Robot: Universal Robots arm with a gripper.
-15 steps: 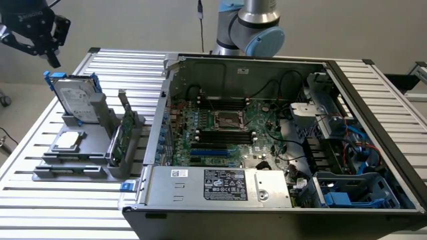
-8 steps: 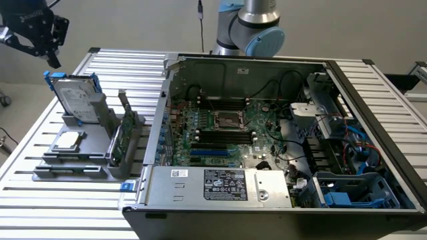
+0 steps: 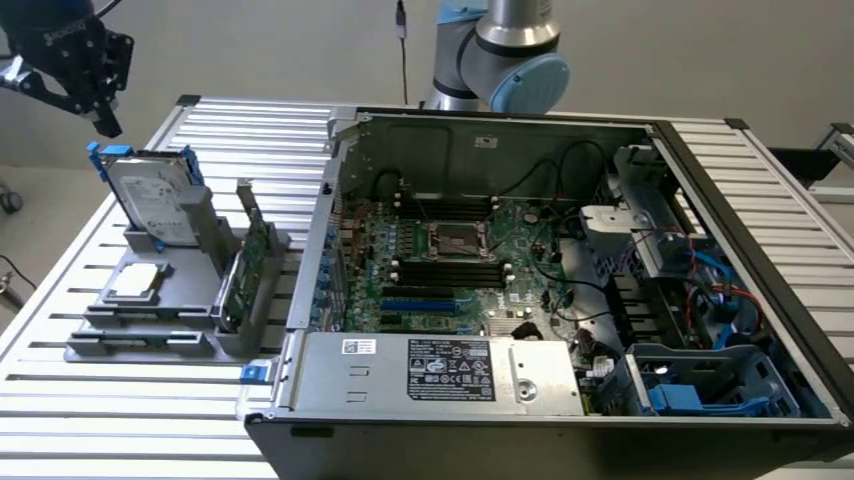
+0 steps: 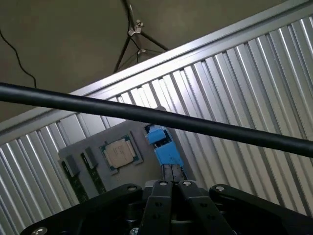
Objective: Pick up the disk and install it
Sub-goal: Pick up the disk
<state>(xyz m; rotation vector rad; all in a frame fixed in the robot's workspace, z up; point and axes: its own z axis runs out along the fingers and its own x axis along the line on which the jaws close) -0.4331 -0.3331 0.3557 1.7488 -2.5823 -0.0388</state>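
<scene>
CORNER OF THE TABLE (image 3: 80, 400), EXTERIOR VIEW'S LEFT: My gripper (image 3: 104, 122) hangs with its fingers (image 4: 167, 175) pressed together, holding nothing. Just below it the disk (image 3: 150, 195) stands on its short end in a grey stand (image 3: 200, 300), well apart from the open case (image 3: 561, 300). Its long axis runs near upright, leaning a little. The broad silver face is turned toward the exterior camera, blue tabs (image 3: 96, 152) uppermost. Risks, as I judge them: closed fingers would ram the top edge rather than straddle it, tipping the disk toward the green card (image 3: 230, 285) beside it. The black cable (image 4: 146, 115) crossing my wrist view might also snag.
</scene>
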